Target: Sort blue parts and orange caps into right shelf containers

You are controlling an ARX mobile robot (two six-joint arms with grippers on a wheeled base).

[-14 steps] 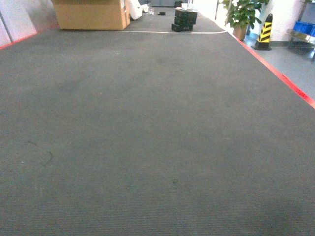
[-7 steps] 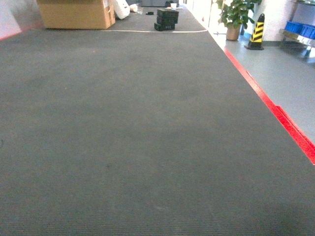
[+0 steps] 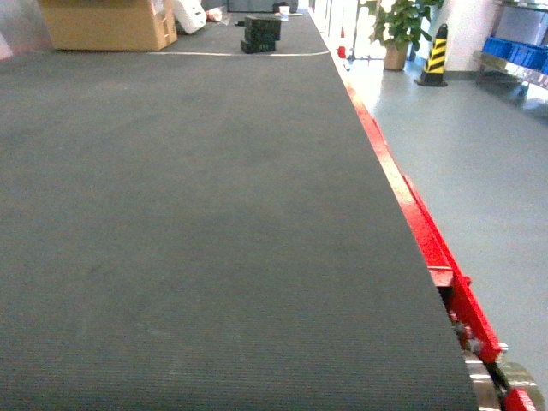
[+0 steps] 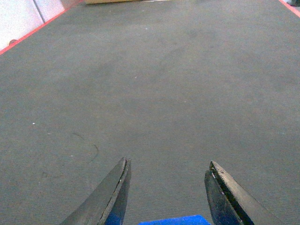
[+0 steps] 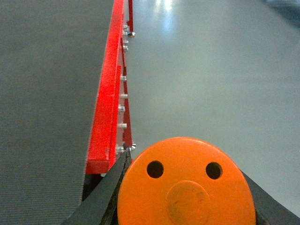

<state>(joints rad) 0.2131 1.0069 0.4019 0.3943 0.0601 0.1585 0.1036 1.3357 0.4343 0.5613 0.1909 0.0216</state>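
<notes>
Far off at the top right of the head view sit the blue bins [image 3: 516,50] on a shelf, past the grey floor [image 3: 479,171]. Both loads must go that way. The right tool [image 5: 185,197] is squeezing an orange cap [image 5: 186,185] tight, flat top facing the camera. The left tool [image 4: 166,197] has its jaws apart with a blue part [image 4: 176,220] between them; I cannot tell if it grips. Below lies the dark mat [image 3: 188,214] with its red edge [image 3: 411,214]. A striped cone [image 3: 435,56] and a plant [image 3: 396,26] stand near the shelf.
</notes>
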